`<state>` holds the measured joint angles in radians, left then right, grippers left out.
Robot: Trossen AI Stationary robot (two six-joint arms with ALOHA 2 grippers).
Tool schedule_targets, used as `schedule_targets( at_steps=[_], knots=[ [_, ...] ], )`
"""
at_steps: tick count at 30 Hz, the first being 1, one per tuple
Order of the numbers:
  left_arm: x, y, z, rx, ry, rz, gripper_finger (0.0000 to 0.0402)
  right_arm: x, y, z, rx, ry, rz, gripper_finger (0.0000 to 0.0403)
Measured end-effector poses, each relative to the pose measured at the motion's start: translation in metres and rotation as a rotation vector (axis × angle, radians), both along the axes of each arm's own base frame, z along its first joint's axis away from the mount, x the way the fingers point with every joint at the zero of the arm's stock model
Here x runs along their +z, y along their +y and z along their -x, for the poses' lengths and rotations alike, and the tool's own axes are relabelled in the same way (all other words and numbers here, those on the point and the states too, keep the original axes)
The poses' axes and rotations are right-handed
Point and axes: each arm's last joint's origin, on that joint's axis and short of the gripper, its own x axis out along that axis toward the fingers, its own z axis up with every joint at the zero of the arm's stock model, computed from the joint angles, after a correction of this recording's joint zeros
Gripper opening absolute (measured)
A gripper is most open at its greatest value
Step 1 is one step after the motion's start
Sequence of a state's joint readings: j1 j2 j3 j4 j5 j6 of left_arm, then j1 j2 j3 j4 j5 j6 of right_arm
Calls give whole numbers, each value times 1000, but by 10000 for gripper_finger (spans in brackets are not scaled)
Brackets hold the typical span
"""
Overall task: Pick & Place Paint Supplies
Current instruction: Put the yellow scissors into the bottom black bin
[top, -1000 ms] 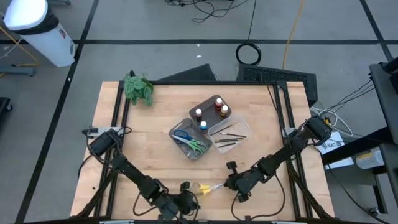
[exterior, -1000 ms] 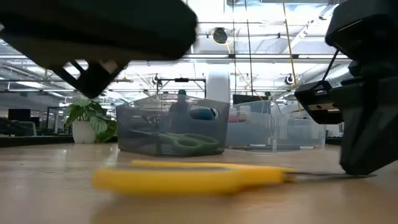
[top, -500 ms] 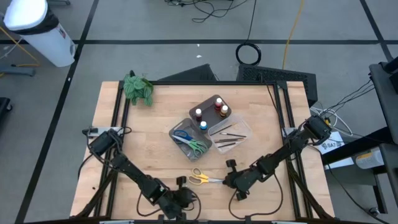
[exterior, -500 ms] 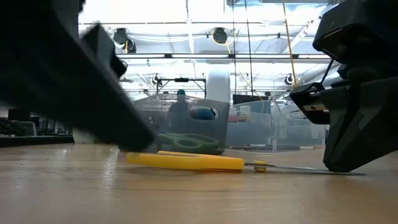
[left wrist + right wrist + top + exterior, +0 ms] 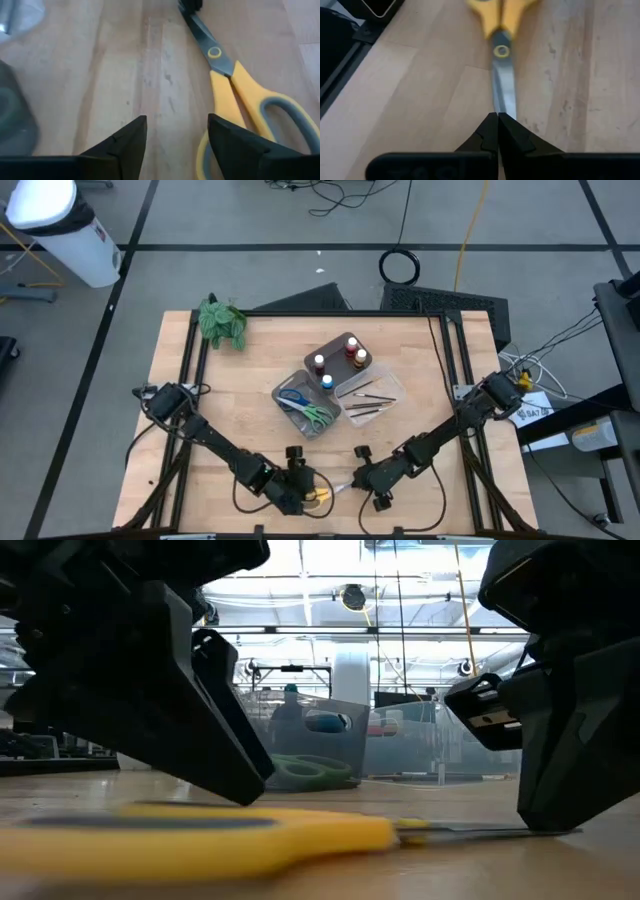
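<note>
Yellow-handled scissors (image 5: 322,495) lie flat near the table's front edge, handles toward the left arm and blades toward the right arm. My left gripper (image 5: 177,135) is open and slants down at the handle end. One of its fingers (image 5: 227,142) stands over a handle loop (image 5: 212,150), the other over bare wood. My right gripper (image 5: 497,120) is shut at the blade tip. In the low view the scissors (image 5: 250,840) stretch between the left gripper (image 5: 235,765) and the right gripper (image 5: 545,820). My left gripper has one finger in front of the scissors' handle loop; whether it touches the loop, I cannot tell. My right gripper pinches the blades' pointed end (image 5: 504,102) between its two fingertips. It slants down from the table's right, fingers in line with the blades. The scissors lie on the wood.
At mid-table stand a grey tray (image 5: 305,405) with green and blue scissors, a dark tray (image 5: 340,355) of small paint bottles, and a clear tray (image 5: 368,395) with brushes. A leafy plant (image 5: 222,320) sits at the far left corner. Bare wood lies between trays and scissors.
The yellow scissors first slid away from the near edge, then came back toward it with my right gripper on the blade end. My left gripper has swung in toward the handles and tipped down over them.
</note>
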<state>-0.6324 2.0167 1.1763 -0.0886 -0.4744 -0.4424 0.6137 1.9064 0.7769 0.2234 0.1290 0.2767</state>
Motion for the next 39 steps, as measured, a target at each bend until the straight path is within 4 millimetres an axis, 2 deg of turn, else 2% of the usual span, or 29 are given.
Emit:
schedule_targets(
  at_steps=[5, 12, 20, 23, 25, 30, 39],
  knots=[
    [-1, 2, -3, -36, 51, 97, 223, 0, -1, -1, -26, 10, -17, 0],
    [2, -8, 3, -88, 115, 243, 202, 0, -6, -4, -103, 16, -40, 0],
    [34, -18, 14, -140, 48, 289, 177, 0, -13, -8, -207, 8, -42, 0],
    [51, -19, 18, -141, -13, 276, 170, -1, -15, -8, -216, 8, -41, 0],
    [56, -20, 21, -135, -39, 250, 167, -1, -15, -8, -215, 7, -40, 0],
    [51, -18, 23, -142, -24, 156, 158, -1, -15, -8, -208, 8, -40, 0],
    [35, 5, 30, -25, 161, 8, 156, 0, -14, -8, -178, 16, -47, 0]
  ],
)
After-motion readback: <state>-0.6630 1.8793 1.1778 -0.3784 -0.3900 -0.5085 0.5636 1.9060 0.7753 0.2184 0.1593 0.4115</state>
